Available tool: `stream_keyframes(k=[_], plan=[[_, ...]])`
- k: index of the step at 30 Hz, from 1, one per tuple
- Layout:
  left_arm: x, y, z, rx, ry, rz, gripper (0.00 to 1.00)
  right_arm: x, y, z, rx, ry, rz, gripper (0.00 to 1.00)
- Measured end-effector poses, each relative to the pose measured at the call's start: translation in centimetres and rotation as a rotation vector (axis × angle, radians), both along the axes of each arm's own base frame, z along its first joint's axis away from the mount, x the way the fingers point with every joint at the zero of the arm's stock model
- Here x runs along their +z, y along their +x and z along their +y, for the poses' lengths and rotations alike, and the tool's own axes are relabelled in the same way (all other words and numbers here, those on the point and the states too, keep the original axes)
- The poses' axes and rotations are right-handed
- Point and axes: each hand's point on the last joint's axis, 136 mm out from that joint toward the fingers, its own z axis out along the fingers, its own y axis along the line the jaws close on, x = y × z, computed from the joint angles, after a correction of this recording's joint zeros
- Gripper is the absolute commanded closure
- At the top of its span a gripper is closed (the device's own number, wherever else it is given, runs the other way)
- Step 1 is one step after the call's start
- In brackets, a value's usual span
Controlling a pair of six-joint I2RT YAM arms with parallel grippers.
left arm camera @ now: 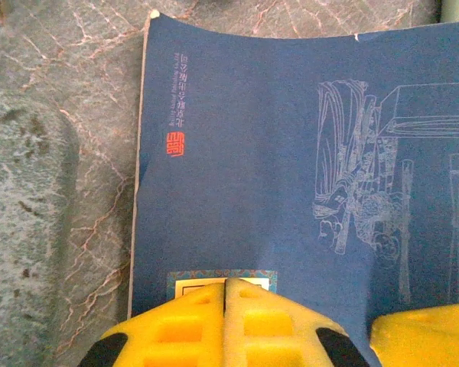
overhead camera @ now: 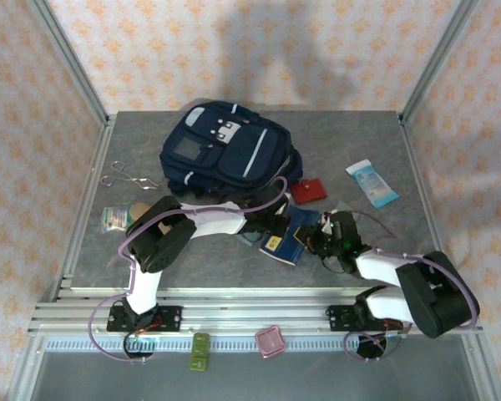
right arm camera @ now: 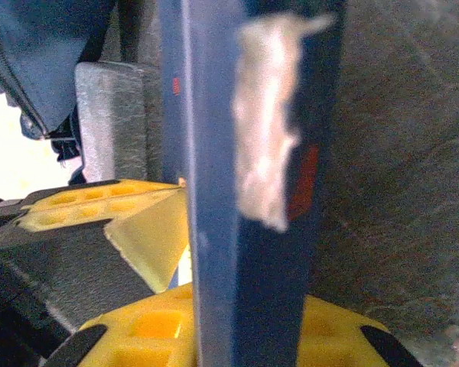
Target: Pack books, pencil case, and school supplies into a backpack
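Note:
The navy blue book (overhead camera: 288,241) lies in front of the backpack (overhead camera: 225,150). Its cover (left arm camera: 291,176) carries white line drawings and a small label. My left gripper (left arm camera: 226,284) is shut, fingertips together on that label, nothing between them; from above it sits at the book's left side (overhead camera: 271,227). My right gripper (overhead camera: 319,238) is shut on the navy book, whose edge (right arm camera: 245,229) runs up between its fingers. The grey pencil case (left arm camera: 23,229) lies just left of the book. A red piece (overhead camera: 310,190) lies right of the backpack. A brown corner (overhead camera: 139,208) shows beside the left arm.
Metal scissors (overhead camera: 125,175) lie at the far left, a clear teal item (overhead camera: 114,219) below them. The white-and-blue tube (overhead camera: 371,182) lies at the right. A green piece (overhead camera: 200,351) and a pink one (overhead camera: 270,341) sit beyond the front rail.

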Motion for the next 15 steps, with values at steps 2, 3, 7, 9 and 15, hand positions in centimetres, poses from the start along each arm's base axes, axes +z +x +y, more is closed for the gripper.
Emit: stream_keyframes(k=[2, 3, 7, 9, 15], plan=[[0.4, 0.1, 0.0, 0.009, -0.011, -0.006, 0.73, 1.0, 0.2, -0.2, -0.004, -0.011, -0.025, 0.98], [0.8, 0.2, 0.0, 0.015, -0.016, -0.012, 0.68, 1.7, 0.3, -0.2, 0.001, -0.018, -0.043, 0.99], [3.8, 0.5, 0.5, 0.041, -0.062, -0.049, 0.57, 4.9, 1.1, -0.7, -0.012, -0.031, -0.115, 1.0], [6.7, 0.8, 1.1, 0.06, -0.116, -0.082, 0.5, 7.6, 2.1, -1.0, -0.021, -0.034, -0.182, 1.0], [17.3, 3.1, 4.6, 0.142, -0.381, -0.221, 0.31, 16.0, 4.1, -0.3, 0.027, -0.027, -0.38, 1.0]])
